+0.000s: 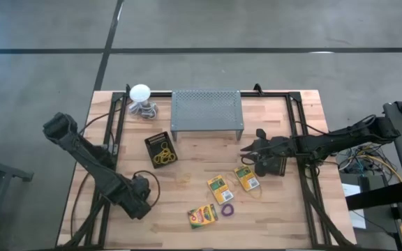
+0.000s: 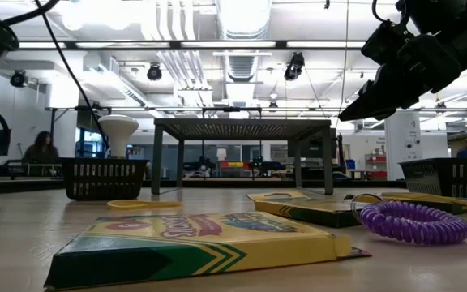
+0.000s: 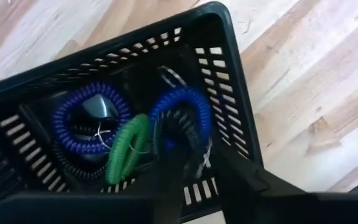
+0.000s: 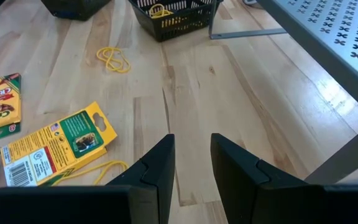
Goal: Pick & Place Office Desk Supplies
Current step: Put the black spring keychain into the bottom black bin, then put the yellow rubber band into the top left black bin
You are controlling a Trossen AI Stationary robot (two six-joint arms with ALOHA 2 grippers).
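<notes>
1. High view: the left end effector (image 1: 139,197) hangs over a black basket at the near-left of the tabletop (image 1: 187,150); the basket is mostly hidden under it. The right end effector (image 1: 251,150) hovers just beyond three crayon boxes (image 1: 220,189). A purple coil loop (image 1: 227,208) and a second basket holding yellow rubber bands (image 1: 161,148) lie between the arms.
2. Low view: the crayon boxes (image 2: 205,241) lie flat, so a grasp may skid off the thin edge. The purple loop (image 2: 414,222) could roll or spring away.
3. Left wrist view: the left end effector (image 3: 194,177) is partly open inside the basket (image 3: 232,93), holding nothing. Blue loops (image 3: 182,112) and a green loop (image 3: 129,146) rest there; a finger could snag one while lifting out.
4. Right wrist view: the right end effector (image 4: 191,165) is slightly parted and empty above bare wood.
</notes>
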